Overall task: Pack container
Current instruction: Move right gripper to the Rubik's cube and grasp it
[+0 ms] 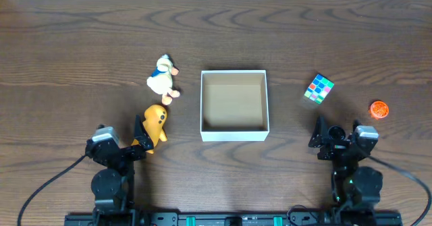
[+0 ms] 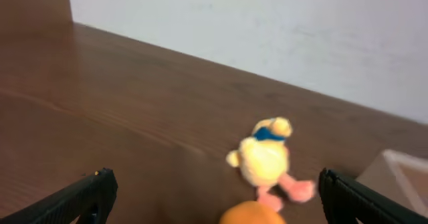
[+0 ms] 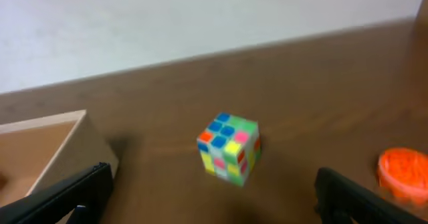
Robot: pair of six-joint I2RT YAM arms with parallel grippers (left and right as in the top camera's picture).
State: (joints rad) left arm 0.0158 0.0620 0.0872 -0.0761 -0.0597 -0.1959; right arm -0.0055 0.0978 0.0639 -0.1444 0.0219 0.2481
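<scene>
At the middle of the desk (image 1: 81,44): container (image 1: 234,134), one. Square, shallow, open-topped; white walls, tan cardboard floor. Nothing inside.

Left of container:
- Duck plush (image 1: 163,77), one. Pale yellow body, blue band, pink feet. Lies near the container's far-left corner, not touching it.
- Orange plush (image 1: 154,125), one. Closer to the robot, near the duck, apart from the container wall.

Right of container:
- Colour cube (image 1: 319,88), one. Multicoloured faces; stands alone.
- Orange disc (image 1: 379,108), one. Small, round, further right; kind unclear.

Left jaws: spread wide, holding nothing. Raised near the robot's side of the desk, with the orange plush just ahead and showing between the tips in the left wrist view. Contact cannot be told.

Right jaws: spread wide, holding nothing. They face the colour cube and stand well short of it.

Step in hand, as judged: the very start of packing. No item is lifted and none is loaded; the loose items are left to go.

Next move, as judged: the left jaws advance around the duck plush, close on its soft middle, lift it clear of the white wall and release over the tan floor. The right jaws need a longer reach, squared to two flat faces of the cube. Both arms over the container together could crowd, so turns are advisable.
</scene>
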